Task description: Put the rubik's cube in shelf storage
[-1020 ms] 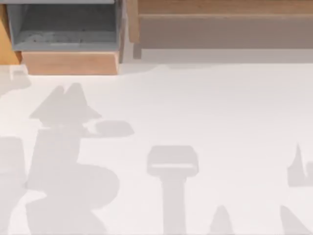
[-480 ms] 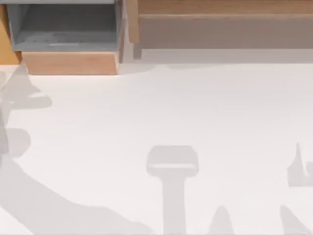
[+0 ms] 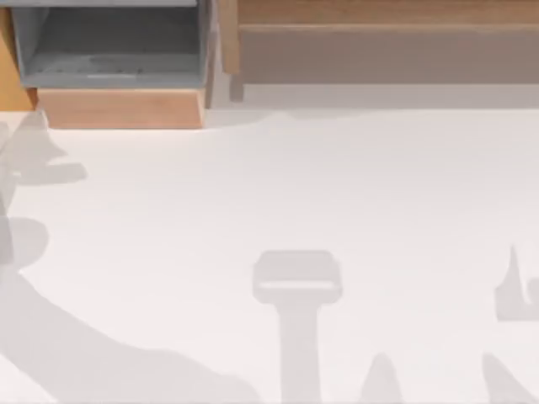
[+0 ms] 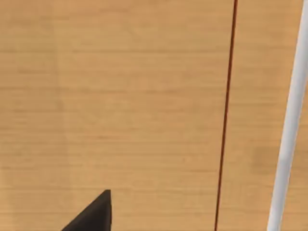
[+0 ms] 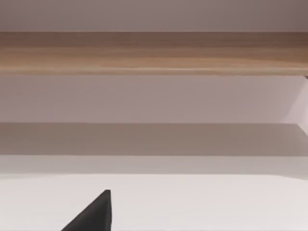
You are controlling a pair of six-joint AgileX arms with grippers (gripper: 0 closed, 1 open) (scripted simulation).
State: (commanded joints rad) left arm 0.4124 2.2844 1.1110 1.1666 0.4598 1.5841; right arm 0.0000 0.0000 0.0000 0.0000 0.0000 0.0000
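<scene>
Shadows (image 3: 50,337) of the arms lie across the white table (image 3: 354,185) in the top view, the broadest sweeping up from the near left corner, smaller ones along the near edge at the middle and right. At the far right stands the shelf storage (image 3: 387,55), long and light brown: a wood ledge (image 3: 387,12) over a greyish-brown recess, with a side post (image 3: 229,38) at its left end. To its left, just beside the post, sits a grey-lined box (image 3: 109,42) with a light wood front (image 3: 122,108).

The left gripper (image 4: 94,214) shows as one dark tip at the edge of the left wrist view, held over a light, grained wood surface (image 4: 120,96) crossed by a thin dark red line (image 4: 226,115) and bordered by a white strip (image 4: 288,134) – which piece of furniture that wood belongs to cannot be told. The right gripper (image 5: 94,214) likewise shows as one dark tip, above the table and facing the shelf storage, whose ledge and shaded recess run straight across the right wrist view.

Whether either claw is wide, narrow or holding anything cannot be told – and where the rubik's cube is cannot be told either.
</scene>
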